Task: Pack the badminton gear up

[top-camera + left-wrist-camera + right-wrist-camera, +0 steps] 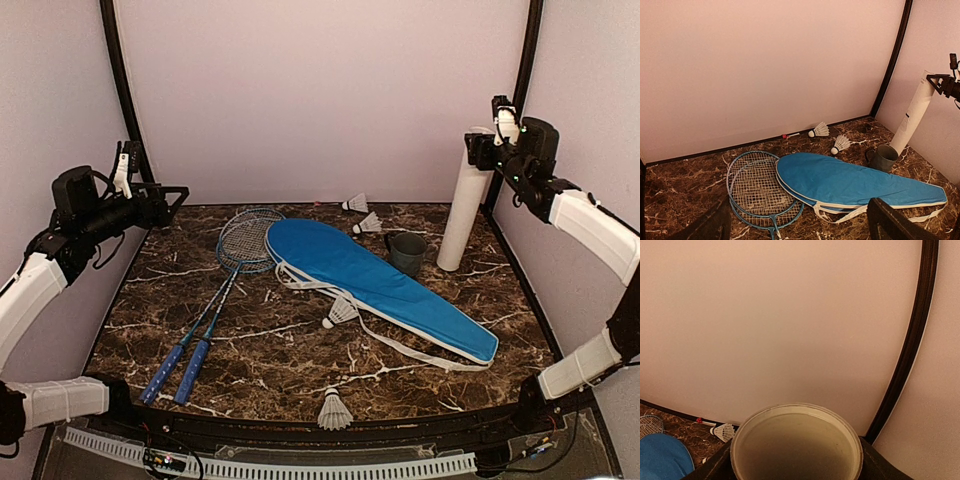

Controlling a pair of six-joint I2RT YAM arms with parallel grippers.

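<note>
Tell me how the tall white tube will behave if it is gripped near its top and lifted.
The white tube stands tall on a narrow end, so a sideways push would probably tip it. Its open mouth looks hollow and thin-walled: likely light, perhaps easy to squash. Being round, it would likely roll if it fell.

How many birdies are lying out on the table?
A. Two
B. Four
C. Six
B: the top view shows four shuttlecocks. One is at the far side, a second is just in front of it, a third is beside the blue bag, and a fourth is at the near edge of the table.
</note>
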